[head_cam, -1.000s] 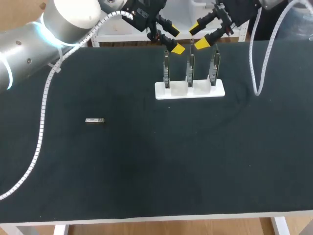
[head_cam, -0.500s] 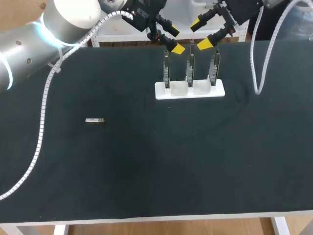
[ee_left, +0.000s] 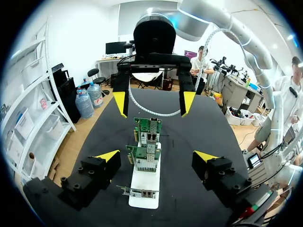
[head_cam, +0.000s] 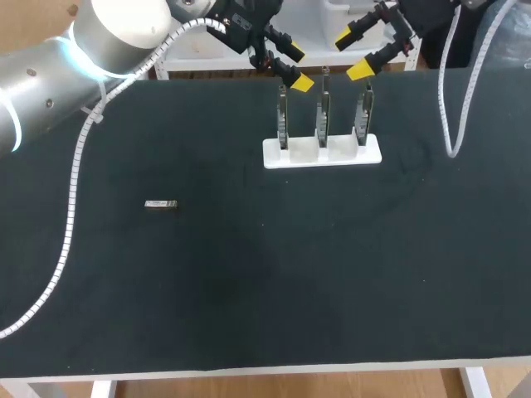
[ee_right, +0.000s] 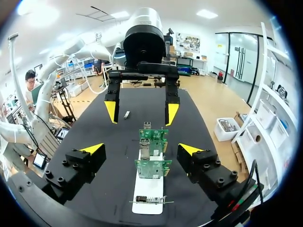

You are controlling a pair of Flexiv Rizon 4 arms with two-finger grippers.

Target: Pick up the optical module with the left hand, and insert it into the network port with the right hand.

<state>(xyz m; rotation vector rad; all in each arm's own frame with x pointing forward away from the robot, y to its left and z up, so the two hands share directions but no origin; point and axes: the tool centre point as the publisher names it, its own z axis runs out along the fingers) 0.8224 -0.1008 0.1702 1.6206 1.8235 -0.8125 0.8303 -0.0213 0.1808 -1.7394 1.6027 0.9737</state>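
The optical module (head_cam: 161, 204), a small silver bar, lies alone on the black table (head_cam: 249, 282) at the left; the right wrist view shows it (ee_right: 126, 114) far beyond the cards. A white base (head_cam: 322, 151) at the back middle holds three upright network cards (head_cam: 323, 108). My left gripper (head_cam: 297, 68) hangs open just above and behind the left card, nothing in it. My right gripper (head_cam: 352, 55) is open above and behind the right card, also empty. Each wrist view looks down the row of cards (ee_left: 147, 142) (ee_right: 152, 151), its own gripper (ee_left: 156, 156) (ee_right: 141, 149) open, facing the other arm's gripper (ee_left: 154, 101) (ee_right: 141, 111).
My left arm's white cable (head_cam: 70, 207) loops down over the table's left part. The right arm's cable (head_cam: 448, 108) hangs over the back right corner. The table's front edge (head_cam: 265, 365) runs along the bottom.
My right gripper has opened wider and drawn up and to the right, away from the cards. The left gripper and the module have stayed put.
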